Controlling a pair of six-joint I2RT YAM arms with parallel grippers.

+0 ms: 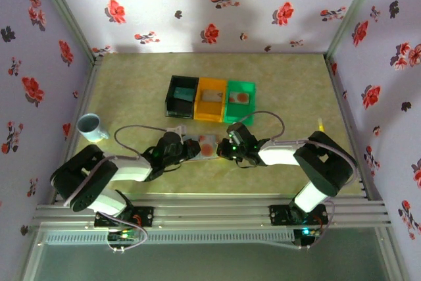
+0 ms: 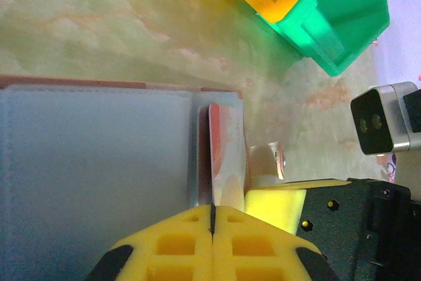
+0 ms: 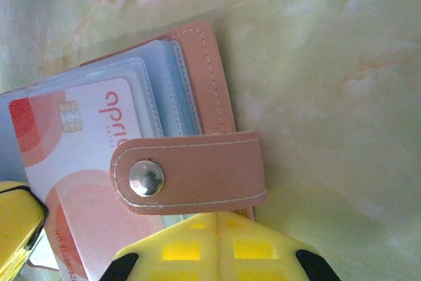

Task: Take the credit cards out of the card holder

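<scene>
Over the marbled yellow-green tabletop (image 1: 131, 90), boxed in by flower-papered walls (image 1: 217, 4), black, orange and green plastic bins (image 1: 209, 99) stand mid-table, with a pale blue mug (image 1: 92, 127) off to the left. The brownish-pink folding card holder (image 1: 200, 141) lies between both arms. At the left wrist, the left gripper (image 2: 212, 214) is pinched closed on the pale, orange-spotted card (image 2: 225, 156). At the right wrist, the right gripper (image 3: 220, 222) is closed, its tips at the holder's clasp tab (image 3: 197, 172).
</scene>
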